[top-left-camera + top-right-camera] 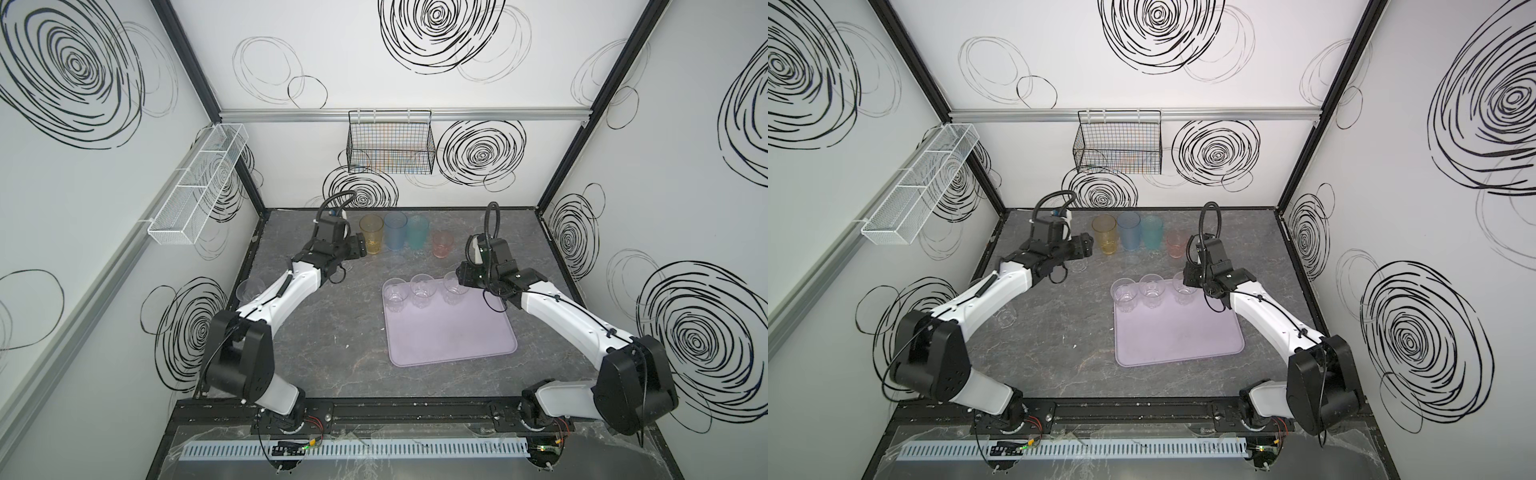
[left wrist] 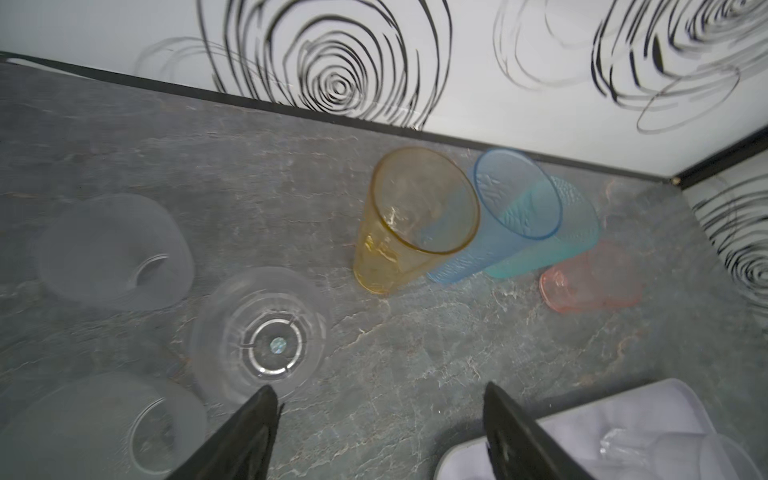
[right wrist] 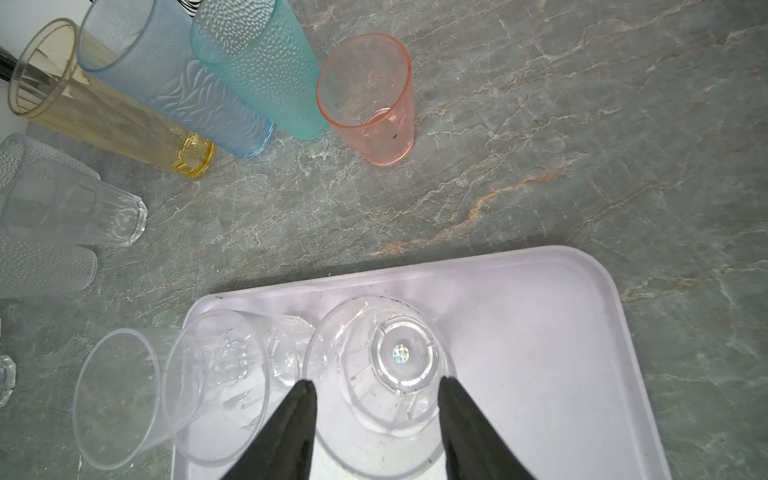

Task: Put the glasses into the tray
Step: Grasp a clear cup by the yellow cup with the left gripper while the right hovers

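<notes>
The lilac tray (image 1: 453, 336) lies right of the table's middle, with three clear glasses upright along its far edge. My right gripper (image 1: 460, 277) is open, its fingers standing either side of the rightmost clear glass (image 3: 401, 357), which rests on the tray. Amber (image 1: 371, 235), blue (image 1: 395, 230), teal (image 1: 417, 232) and pink (image 1: 442, 244) glasses stand in a row at the back. My left gripper (image 2: 379, 397) is open over bare table just left of the amber glass. A clear glass (image 2: 259, 336) stands beside one of its fingers and frosted glasses (image 2: 116, 253) stand further off.
A black wire basket (image 1: 390, 145) hangs on the back wall. A white mesh basket (image 1: 199, 187) hangs on the left wall. Another clear glass (image 1: 249, 289) stands partly under the left arm near the left wall.
</notes>
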Robot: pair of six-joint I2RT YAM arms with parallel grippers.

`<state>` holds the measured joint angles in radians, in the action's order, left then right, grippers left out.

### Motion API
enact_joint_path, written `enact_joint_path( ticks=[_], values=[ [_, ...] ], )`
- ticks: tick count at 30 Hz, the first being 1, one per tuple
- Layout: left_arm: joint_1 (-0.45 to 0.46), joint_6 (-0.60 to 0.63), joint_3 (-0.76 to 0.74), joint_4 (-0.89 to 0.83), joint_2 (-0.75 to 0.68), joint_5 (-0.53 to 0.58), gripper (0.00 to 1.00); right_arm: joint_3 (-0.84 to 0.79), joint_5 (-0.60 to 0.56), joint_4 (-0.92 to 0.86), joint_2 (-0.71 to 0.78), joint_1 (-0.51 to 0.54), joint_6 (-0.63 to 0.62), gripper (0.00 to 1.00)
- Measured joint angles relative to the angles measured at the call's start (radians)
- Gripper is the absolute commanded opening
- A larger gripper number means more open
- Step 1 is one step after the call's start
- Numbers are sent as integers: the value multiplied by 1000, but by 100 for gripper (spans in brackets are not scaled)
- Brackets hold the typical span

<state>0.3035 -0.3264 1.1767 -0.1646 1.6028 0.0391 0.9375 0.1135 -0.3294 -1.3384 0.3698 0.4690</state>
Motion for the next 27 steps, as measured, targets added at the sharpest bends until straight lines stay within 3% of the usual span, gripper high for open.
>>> enact_joint_path(
  ticks=[12,19,27],
  values=[
    [17,155,80,-74,178,116,69,-64,37,45,8,0,14,52],
    [17,214,153,-71,289,151,55,-75,37,51,10,0,18,52],
    [8,260,157,-68,320,179,27,-73,38,47,10,4,30,52]
  ],
)
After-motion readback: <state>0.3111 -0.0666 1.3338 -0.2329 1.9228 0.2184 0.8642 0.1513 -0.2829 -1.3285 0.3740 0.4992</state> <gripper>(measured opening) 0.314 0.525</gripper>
